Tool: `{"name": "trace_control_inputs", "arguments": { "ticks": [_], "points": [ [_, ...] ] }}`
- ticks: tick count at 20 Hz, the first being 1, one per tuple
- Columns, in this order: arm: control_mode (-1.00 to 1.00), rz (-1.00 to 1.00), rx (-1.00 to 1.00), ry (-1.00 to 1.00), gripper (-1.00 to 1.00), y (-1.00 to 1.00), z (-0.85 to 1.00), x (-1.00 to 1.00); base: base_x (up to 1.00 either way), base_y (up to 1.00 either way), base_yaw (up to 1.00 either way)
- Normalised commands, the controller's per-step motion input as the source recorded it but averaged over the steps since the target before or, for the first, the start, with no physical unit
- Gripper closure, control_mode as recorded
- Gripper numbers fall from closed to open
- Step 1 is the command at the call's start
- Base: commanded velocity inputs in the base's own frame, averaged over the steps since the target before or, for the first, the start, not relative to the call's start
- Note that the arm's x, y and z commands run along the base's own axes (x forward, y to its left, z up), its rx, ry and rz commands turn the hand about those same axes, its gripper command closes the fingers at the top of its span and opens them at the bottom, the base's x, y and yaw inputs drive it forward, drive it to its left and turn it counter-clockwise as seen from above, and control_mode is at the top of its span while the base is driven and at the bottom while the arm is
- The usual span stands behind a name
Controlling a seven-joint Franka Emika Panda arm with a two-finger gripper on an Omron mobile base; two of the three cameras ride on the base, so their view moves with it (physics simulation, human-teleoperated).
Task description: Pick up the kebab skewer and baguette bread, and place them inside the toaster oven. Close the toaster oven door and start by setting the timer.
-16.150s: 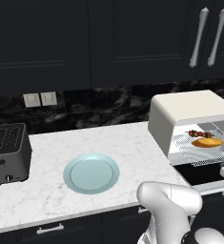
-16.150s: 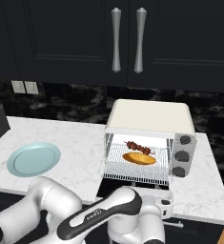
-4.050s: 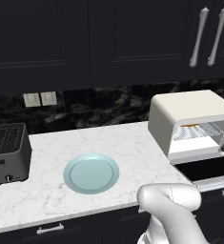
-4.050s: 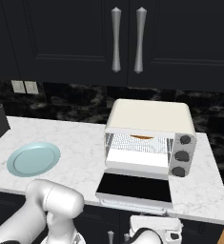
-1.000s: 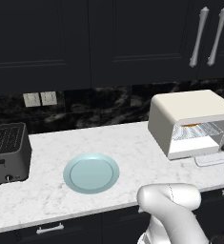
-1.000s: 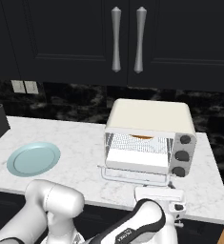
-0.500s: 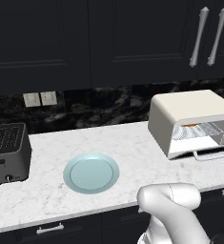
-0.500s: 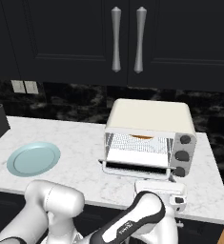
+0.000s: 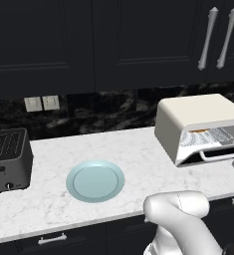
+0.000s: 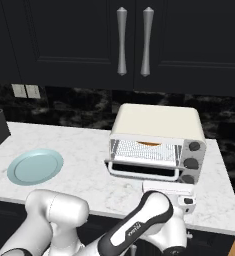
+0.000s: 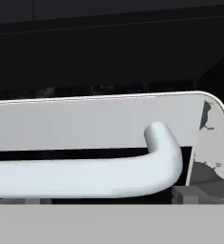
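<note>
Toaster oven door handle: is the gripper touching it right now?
Cannot tell. The hand view shows the white bar handle very close, but no fingertip on it; the right base view hides the gripper behind the wrist.

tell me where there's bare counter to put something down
Bare marble lies between the plate and the toaster oven, and also between the plate and the slot toaster. It is crowded right in front of the oven, where the door hangs partly open and the gripper sits.

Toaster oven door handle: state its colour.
The handle on the toaster oven door is plain white, shown best in the hand view.
</note>
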Motion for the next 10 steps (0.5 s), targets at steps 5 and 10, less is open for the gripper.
{"name": "trace_control_inputs", "arguments": {
  "ticks": [5,10],
  "points": [
    [-1.0,0.0,0.0,0.0,-1.0,0.3,0.23,0.45,0.0,0.0,0.0],
    [-1.0,0.0,0.0,0.0,-1.0,0.27,0.19,0.41,0.0,0.0,0.0]
  ]
}}
